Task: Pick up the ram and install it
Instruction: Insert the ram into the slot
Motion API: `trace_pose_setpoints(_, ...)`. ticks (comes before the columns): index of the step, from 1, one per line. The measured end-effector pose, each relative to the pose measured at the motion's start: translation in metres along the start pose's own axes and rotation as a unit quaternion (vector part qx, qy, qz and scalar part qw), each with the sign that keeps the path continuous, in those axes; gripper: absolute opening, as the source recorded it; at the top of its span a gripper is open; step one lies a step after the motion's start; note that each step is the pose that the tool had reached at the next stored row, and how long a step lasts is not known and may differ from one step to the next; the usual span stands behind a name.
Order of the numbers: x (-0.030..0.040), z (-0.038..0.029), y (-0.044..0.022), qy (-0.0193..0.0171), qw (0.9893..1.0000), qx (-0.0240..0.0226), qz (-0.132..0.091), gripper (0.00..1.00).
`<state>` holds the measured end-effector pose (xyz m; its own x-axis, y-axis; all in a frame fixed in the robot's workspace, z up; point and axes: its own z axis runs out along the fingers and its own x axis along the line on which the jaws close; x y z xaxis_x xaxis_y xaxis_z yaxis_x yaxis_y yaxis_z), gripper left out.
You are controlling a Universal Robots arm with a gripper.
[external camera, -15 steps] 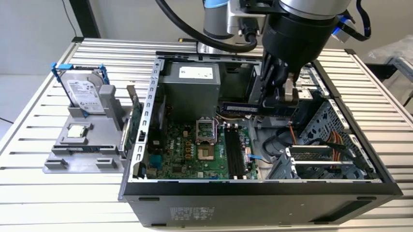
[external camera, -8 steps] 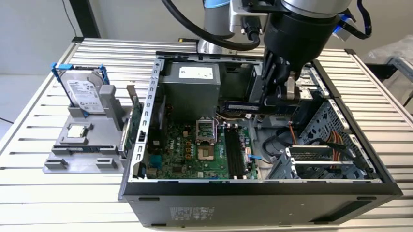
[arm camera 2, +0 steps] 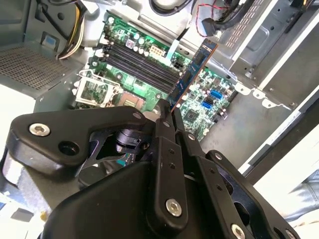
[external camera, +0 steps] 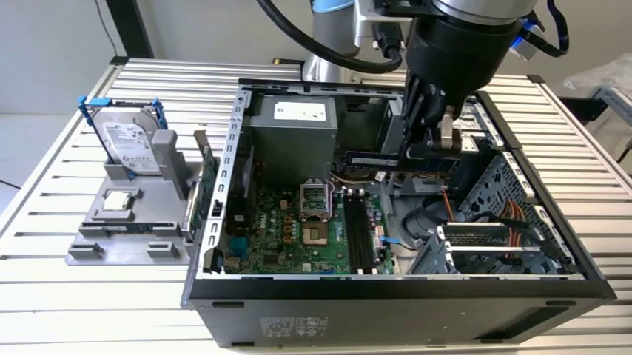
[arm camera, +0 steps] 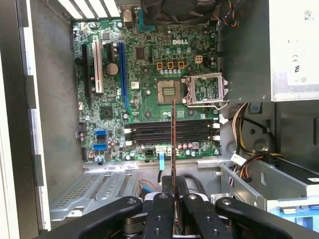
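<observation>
- First wrist view: the black gripper (arm camera: 174, 196) is clamped on the ram (arm camera: 173, 144), its fingers pressed against both flat faces of the thin stick, which is seen edge-on.
- In the second wrist view, the ram (arm camera 2: 192, 74) juts out past the gripper (arm camera 2: 167, 112) as a long narrow board with dark chips.
- Beyond it lies the green motherboard (arm camera: 144, 107) with its row of long black memory slots (arm camera: 169, 132). The ram hangs above them, turned crosswise to their length, and is not seated.
- Just past the slots sits the square processor socket (arm camera: 167, 90).
- In the exterior view, the gripper (external camera: 434, 151) hangs inside the open computer case (external camera: 395, 285), which lies on a slatted metal bench (external camera: 99, 310).
- At the exterior view's left, a hard drive (external camera: 129, 144) stands in a grey holder (external camera: 123, 237).
</observation>
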<state>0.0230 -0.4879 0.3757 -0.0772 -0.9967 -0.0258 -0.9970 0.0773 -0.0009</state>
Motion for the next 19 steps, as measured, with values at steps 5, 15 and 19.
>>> trace_pose_setpoints(5,-0.0031,0.0001,-0.0015,0.0,1.0,0.0,-0.002,0.0)
trace_pose_setpoints(15,-0.0073,0.0002,-0.0021,0.0,1.0,-0.0001,-0.003,0.0)
trace_pose_setpoints(19,-0.0074,0.0002,-0.002,0.0,1.0,-0.0001,-0.003,0.0)
